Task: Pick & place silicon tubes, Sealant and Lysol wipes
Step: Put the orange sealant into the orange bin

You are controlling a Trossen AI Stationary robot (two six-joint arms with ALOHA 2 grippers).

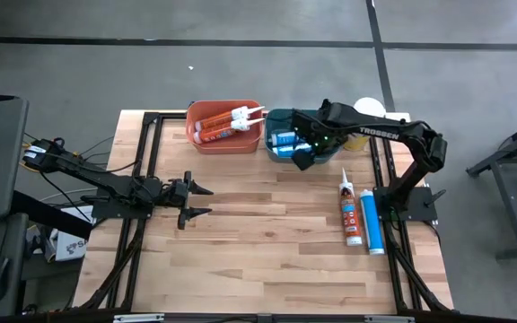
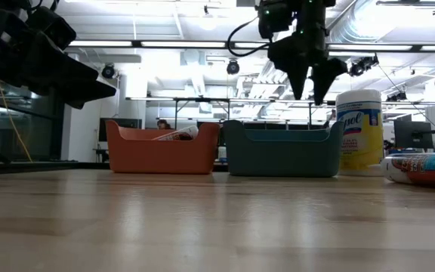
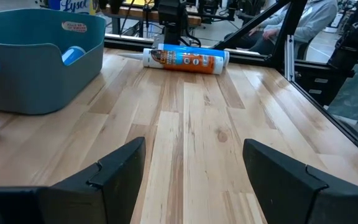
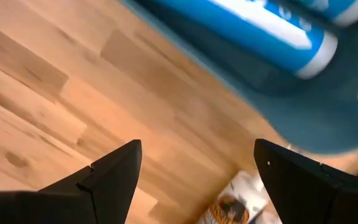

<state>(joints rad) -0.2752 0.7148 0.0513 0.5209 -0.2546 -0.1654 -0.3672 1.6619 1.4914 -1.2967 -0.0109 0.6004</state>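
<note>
Two slim sealant cartridges, one orange-and-white and one blue, lie side by side on the wooden surface, well apart from the teal plastic bin. Beside that bin stands the yellow-labelled Lysol wipes canister; over its near rim hovers the right hand, released and empty. Away from the bin, the left hand waits with fingers spread.

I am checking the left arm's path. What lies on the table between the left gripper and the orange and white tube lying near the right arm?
Only bare wood: in the left wrist view, nothing lies between the left gripper and the orange and white tube.
</note>
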